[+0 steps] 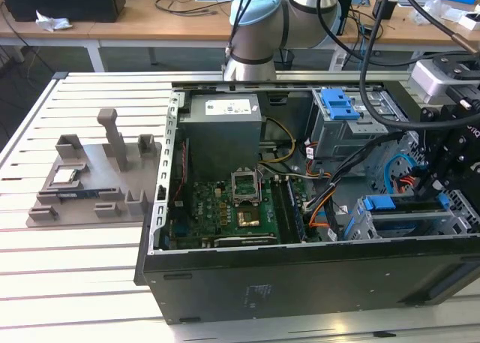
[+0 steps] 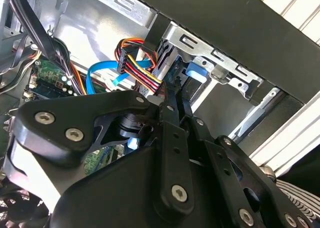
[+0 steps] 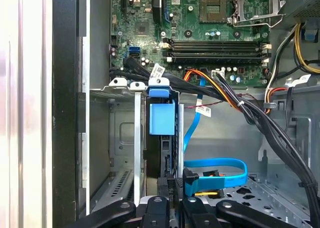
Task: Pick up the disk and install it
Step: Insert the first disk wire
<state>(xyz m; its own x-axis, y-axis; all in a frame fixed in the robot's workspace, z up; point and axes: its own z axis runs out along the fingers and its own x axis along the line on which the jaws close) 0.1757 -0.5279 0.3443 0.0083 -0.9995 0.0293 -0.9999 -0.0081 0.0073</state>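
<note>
Currently the tool (image 3: 170, 185) sits closed narrow on the rear edge of the disk (image 3: 162, 119), which stands edge-on, partly entered in the drive cage (image 3: 135, 138) at about 4 o'clock in the open case (image 1: 300, 275) on the worktop (image 1: 75, 275). Risk: disk skews and jams on the cage rails, or snags the blue data cable (image 3: 220, 168) close beside it. First wrist view shows slot alignment; exterior view shows the power supply (image 1: 223, 129) at about 11 o'clock.
</note>
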